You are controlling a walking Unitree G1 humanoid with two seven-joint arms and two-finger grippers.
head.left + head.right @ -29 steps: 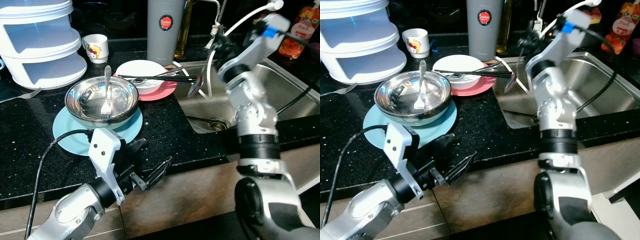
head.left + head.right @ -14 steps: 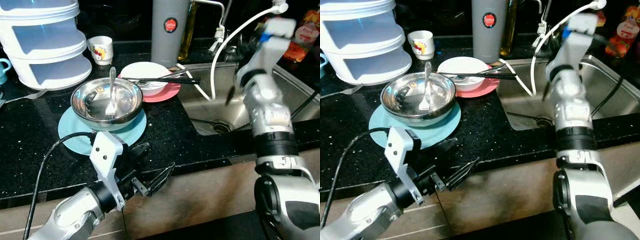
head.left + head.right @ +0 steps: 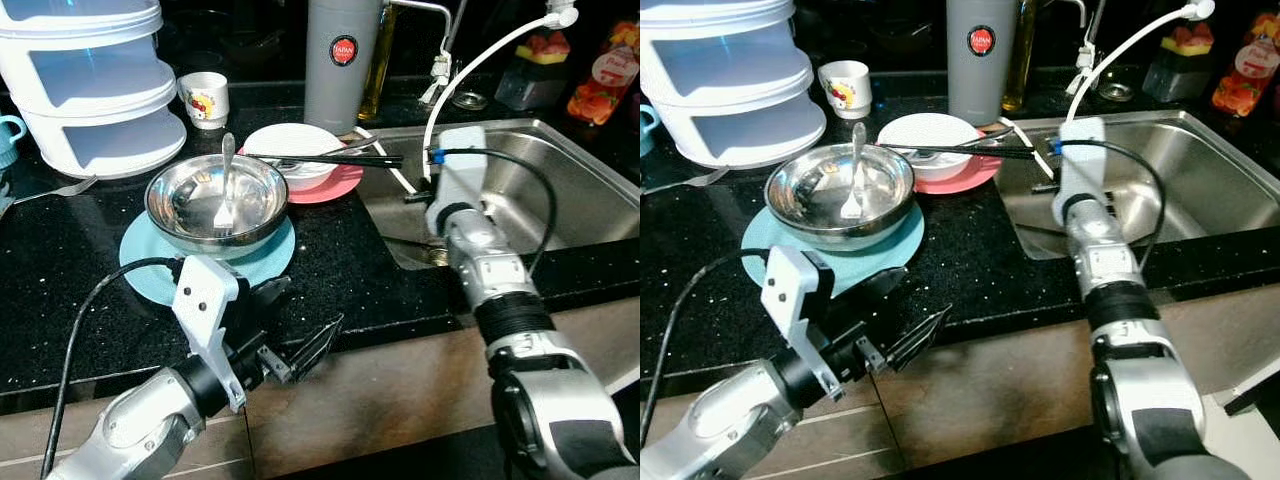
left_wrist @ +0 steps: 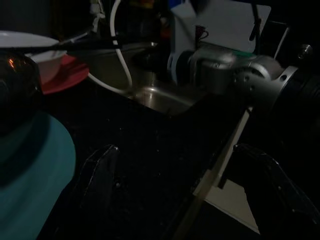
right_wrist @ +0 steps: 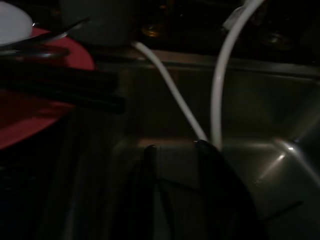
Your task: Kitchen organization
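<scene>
A steel bowl [image 3: 190, 205] with a fork [image 3: 222, 185] in it sits on a teal plate [image 3: 150, 272]. Behind it, black chopsticks [image 3: 330, 158] lie across a white bowl [image 3: 290, 142] on a pink plate [image 3: 330, 186]. My right gripper [image 3: 415, 197] reaches down at the near-left corner of the steel sink [image 3: 570, 190], beside a white hose [image 5: 172, 92]; the right wrist view is dark there. My left gripper [image 3: 300, 320] hangs open at the counter's front edge, below the teal plate, with nothing between its fingers [image 4: 100, 172].
A white stacked container [image 3: 90, 100], a small printed cup [image 3: 203, 97] and a grey flask [image 3: 342, 60] stand at the back. Bottles [image 3: 610, 70] stand behind the sink. A utensil [image 3: 50, 190] lies on the black counter at far left.
My right arm has come down from high above the sink to its near-left corner. The spoon that hung by the right gripper a second ago cannot be made out now. The left arm stays put.
</scene>
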